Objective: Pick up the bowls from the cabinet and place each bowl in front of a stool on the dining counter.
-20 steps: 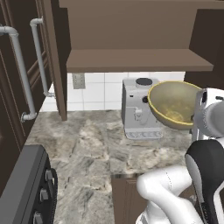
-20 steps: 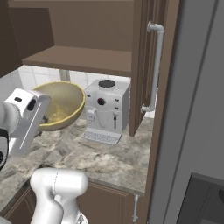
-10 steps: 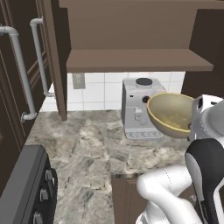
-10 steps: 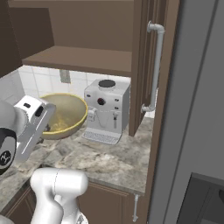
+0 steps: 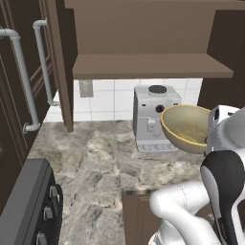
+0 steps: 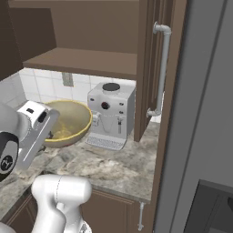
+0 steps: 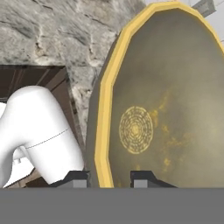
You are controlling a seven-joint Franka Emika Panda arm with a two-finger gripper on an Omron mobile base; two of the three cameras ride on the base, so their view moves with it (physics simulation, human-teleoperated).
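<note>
The two-finger gripper is clamping the yellowish rim of a pale olive-beige deep bowl; a white coffee machine is standing just beside it.

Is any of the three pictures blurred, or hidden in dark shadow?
Left base view: sharp, the cabinet interior dim but readable. Right base view: sharp, the coffee machine evenly lit. Hand view: the olive-beige bowl very close, its pattern slightly soft, without glare.
</note>
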